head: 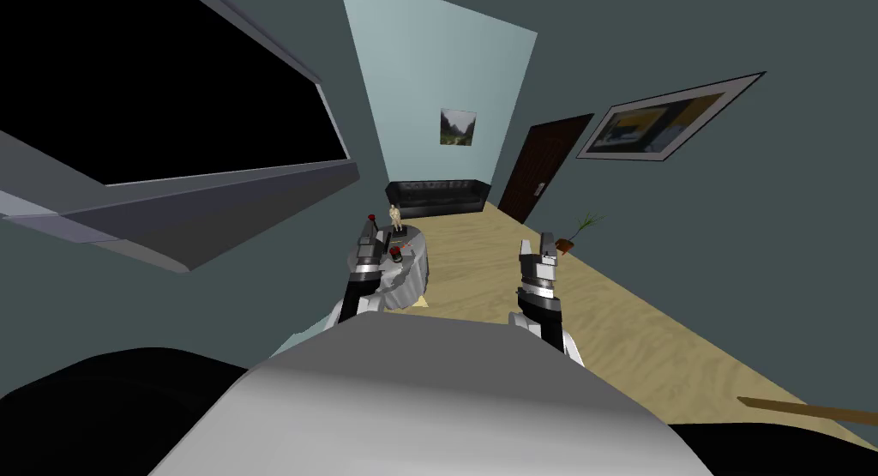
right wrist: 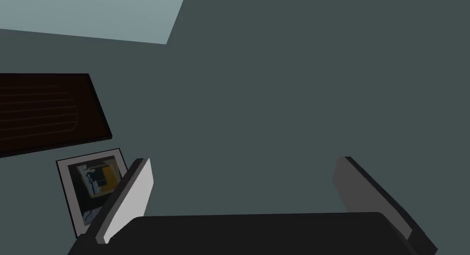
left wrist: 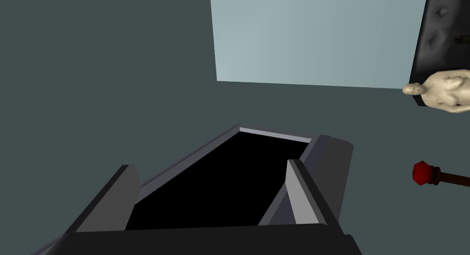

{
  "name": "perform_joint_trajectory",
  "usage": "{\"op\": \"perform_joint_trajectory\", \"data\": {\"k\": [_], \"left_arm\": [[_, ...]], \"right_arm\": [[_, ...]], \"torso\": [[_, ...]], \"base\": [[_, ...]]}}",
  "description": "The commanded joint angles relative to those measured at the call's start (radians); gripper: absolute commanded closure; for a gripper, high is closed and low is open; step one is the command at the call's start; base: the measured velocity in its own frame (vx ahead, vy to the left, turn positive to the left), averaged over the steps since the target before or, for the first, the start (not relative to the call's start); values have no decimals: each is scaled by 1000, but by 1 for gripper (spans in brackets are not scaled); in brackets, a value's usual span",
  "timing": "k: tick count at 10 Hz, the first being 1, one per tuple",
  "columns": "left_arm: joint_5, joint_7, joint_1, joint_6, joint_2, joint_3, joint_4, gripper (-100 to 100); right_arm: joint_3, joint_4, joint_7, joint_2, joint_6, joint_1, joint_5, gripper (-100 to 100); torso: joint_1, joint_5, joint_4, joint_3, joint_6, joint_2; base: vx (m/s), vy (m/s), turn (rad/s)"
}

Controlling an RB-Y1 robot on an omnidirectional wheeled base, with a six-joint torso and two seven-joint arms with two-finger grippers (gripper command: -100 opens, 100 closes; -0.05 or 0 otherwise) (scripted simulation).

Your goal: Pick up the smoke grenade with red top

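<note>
A small dark can with a red top, the smoke grenade (head: pixel 395 255), stands on a round table (head: pixel 414 278) draped in grey cloth. My left gripper (head: pixel 374 237) hovers over the table's left side, just left of the grenade, open and holding nothing. In the left wrist view its fingers (left wrist: pixel 129 191) stand wide apart, pointing at a wall with a black TV screen. Off to the side of them are a red knob on a brown stick (left wrist: pixel 423 172) and a pale statuette (left wrist: pixel 443 92). My right gripper (head: pixel 536 250) is raised over the floor to the right of the table, open and empty (right wrist: pixel 248 192).
The statuette (head: pixel 394 215) and the red knob (head: pixel 370 218) stand at the table's far side. A black sofa (head: pixel 437 197) lines the far wall. A dark door (head: pixel 542 168) and a potted plant (head: pixel 576 233) are on the right. Tan floor (head: pixel 532 342) stretches right of the table.
</note>
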Motion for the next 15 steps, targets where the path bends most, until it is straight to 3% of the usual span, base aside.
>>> {"op": "perform_joint_trajectory", "data": {"k": [1, 5, 10, 11, 14, 15], "left_arm": [[6, 0, 12, -1, 48, 2, 6, -100], [29, 0, 62, -6, 146, 12, 28, -100], [96, 0, 210, -26, 265, 40, 90, -100], [96, 0, 210, -26, 265, 40, 90, -100], [149, 0, 316, -41, 319, 62, 136, -100], [149, 0, 323, -41, 319, 62, 136, -100]], "right_arm": [[0, 0, 0, 0, 0, 0, 0, 0], [0, 0, 0, 0, 0, 0, 0, 0], [0, 0, 0, 0, 0, 0, 0, 0], [0, 0, 0, 0, 0, 0, 0, 0], [0, 0, 0, 0, 0, 0, 0, 0], [0, 0, 0, 0, 0, 0, 0, 0]], "torso": [[0, 0, 0, 0, 0, 0], [1, 0, 0, 0, 0, 0], [1, 0, 0, 0, 0, 1], [1, 0, 0, 0, 0, 1], [0, 0, 0, 0, 0, 1], [1, 0, 0, 0, 0, 1]], "base": [[1, -1, -65], [2, 1, -87], [-2, -1, -211], [-4, 2, -100], [-4, -4, -256], [-4, 4, -73]]}}
